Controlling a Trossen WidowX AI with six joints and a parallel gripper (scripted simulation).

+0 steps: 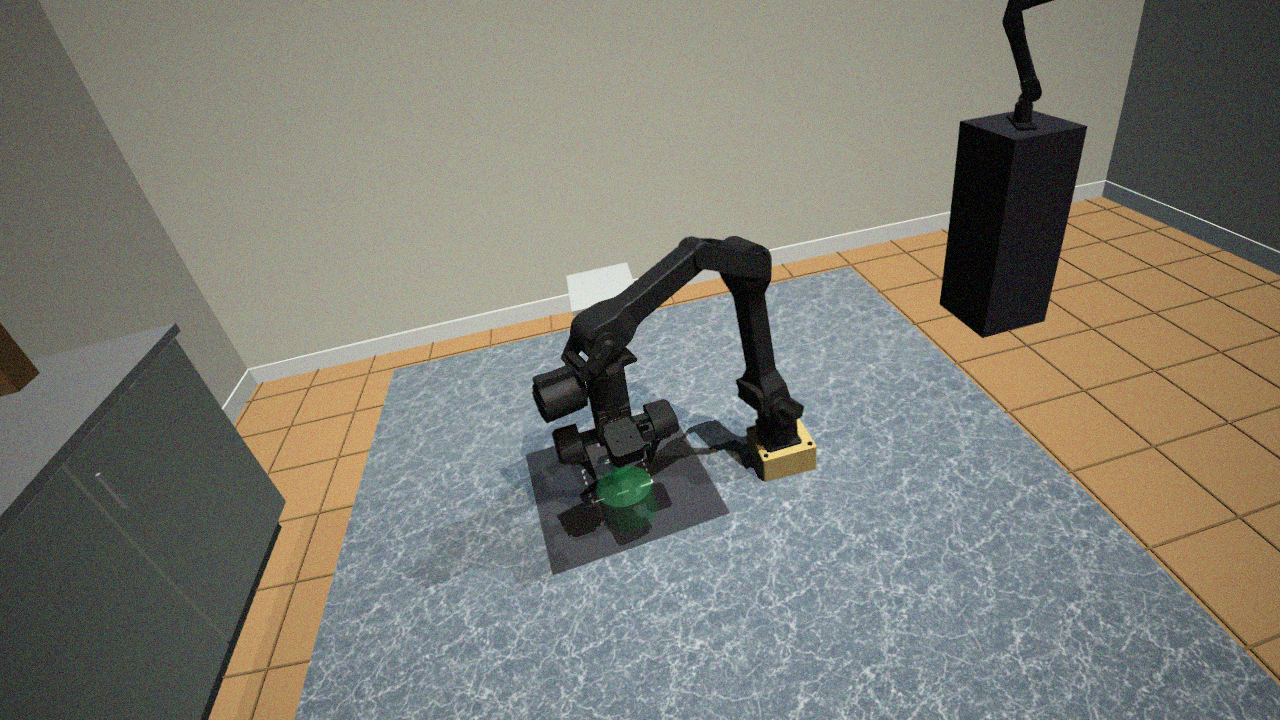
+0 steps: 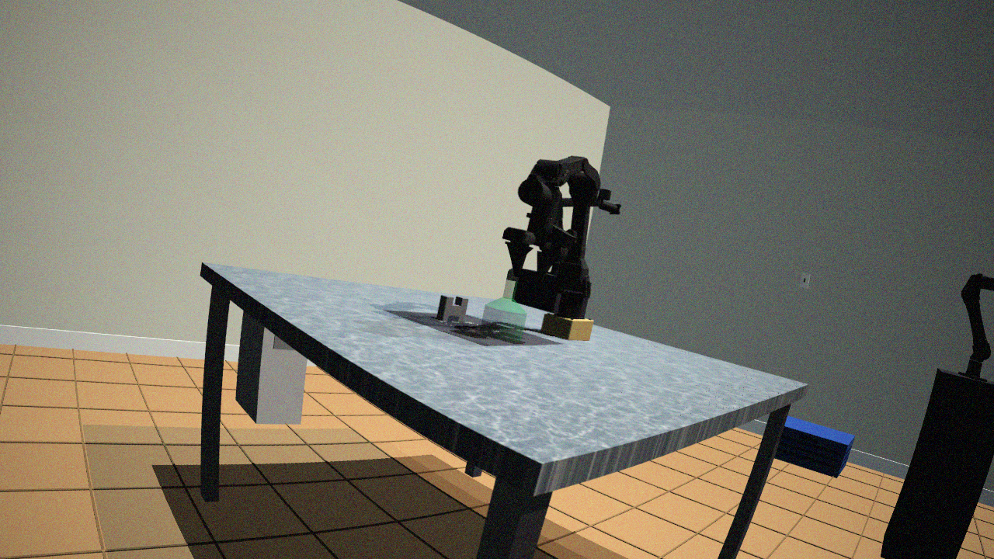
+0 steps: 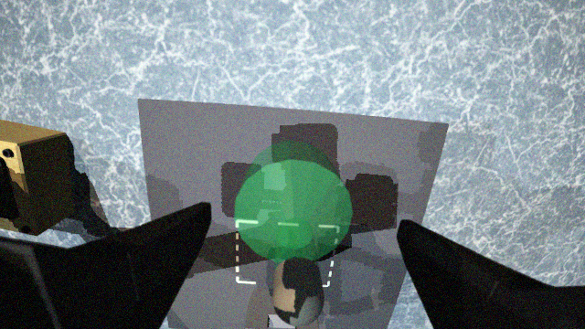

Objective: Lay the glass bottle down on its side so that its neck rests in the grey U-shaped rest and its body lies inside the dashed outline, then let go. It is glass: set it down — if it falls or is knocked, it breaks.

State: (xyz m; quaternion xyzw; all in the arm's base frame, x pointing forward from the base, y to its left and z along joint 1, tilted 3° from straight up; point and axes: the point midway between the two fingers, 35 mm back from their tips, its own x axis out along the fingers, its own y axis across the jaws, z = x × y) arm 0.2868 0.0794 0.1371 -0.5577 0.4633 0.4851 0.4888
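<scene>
- Going from the side camera, closest up is the table (image 1: 805,591) (image 2: 590,403) (image 3: 274,46), blue with white veins, basically marble looking.
- Next there's a dark grey mat (image 1: 554,555) (image 2: 545,339) (image 3: 183,128) lying flat on it.
- The glass bottle (image 1: 624,488) (image 2: 504,312) (image 3: 292,206) is on that mat, standing upright on its base with the neck pointing up, so it isn't laid down yet. Green, see-through, rounded cap on top.
- The dashed outline (image 1: 646,484) (image 3: 247,222) is on the mat too, and the bottle covers part of it from above.
- The grey U-shaped rest (image 2: 455,310) stands near the bottle, a bit apart, nothing in its notch. The arm hides it in the top view.
- The jaws (image 1: 619,481) (image 2: 530,272) are spread wide and not gripping anything, pointing down by the top of the bottle. Can't tell if a finger touches the neck.
- Behind those, the arm's yellow base block (image 1: 787,466) (image 2: 578,330) (image 3: 46,183).
- Well past the table, a second dark arm (image 1: 1020,53) (image 2: 976,312) on a black pedestal (image 1: 1011,232) (image 2: 938,445).
</scene>
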